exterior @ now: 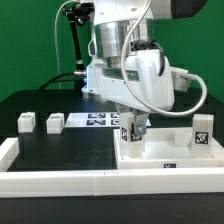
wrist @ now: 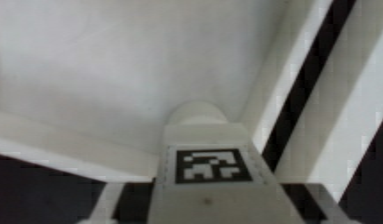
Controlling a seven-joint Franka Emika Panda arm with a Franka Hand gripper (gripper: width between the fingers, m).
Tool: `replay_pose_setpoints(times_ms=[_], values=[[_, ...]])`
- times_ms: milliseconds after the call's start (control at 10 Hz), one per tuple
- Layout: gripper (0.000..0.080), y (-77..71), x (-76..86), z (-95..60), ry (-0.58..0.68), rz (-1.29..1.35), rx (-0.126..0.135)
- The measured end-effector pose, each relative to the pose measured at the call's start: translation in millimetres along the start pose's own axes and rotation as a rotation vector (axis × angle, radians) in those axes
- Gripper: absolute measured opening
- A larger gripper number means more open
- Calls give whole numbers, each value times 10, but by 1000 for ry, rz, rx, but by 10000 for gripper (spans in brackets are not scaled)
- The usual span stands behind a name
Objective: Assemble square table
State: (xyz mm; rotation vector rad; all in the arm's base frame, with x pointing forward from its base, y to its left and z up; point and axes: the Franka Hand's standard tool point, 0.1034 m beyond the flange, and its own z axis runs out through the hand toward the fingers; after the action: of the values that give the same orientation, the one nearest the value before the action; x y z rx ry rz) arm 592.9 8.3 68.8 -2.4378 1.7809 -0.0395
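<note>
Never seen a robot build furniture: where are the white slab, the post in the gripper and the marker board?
white slab (exterior: pixel 170 148): exterior view, its upper face.
post (wrist: pixel 209 165): wrist view, its tagged face.
marker board (exterior: pixel 90 120): exterior view, its printed middle.

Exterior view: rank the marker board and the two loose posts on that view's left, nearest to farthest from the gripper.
1. The marker board, lying just to the exterior view's left of the gripper.
2. The inner post, standing past the board's left edge.
3. The outer post, farthest toward the exterior view's left.
</note>
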Motion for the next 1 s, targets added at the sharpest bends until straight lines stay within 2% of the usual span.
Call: replay_pose_setpoints(times_ms=[200,300,400,500,600,1000], values=[[300,2,-3,1,-1,-53,-2],[475,1,-5,-3,-3,-79,-4],[475,2,-9,-2,-2,-145,-6],[615,-1,-17,-1,-3,-258,-5],[639,-1,-19,-1,-3,-327,-5],[649,-12,-48,1,-4,-686,-6]])
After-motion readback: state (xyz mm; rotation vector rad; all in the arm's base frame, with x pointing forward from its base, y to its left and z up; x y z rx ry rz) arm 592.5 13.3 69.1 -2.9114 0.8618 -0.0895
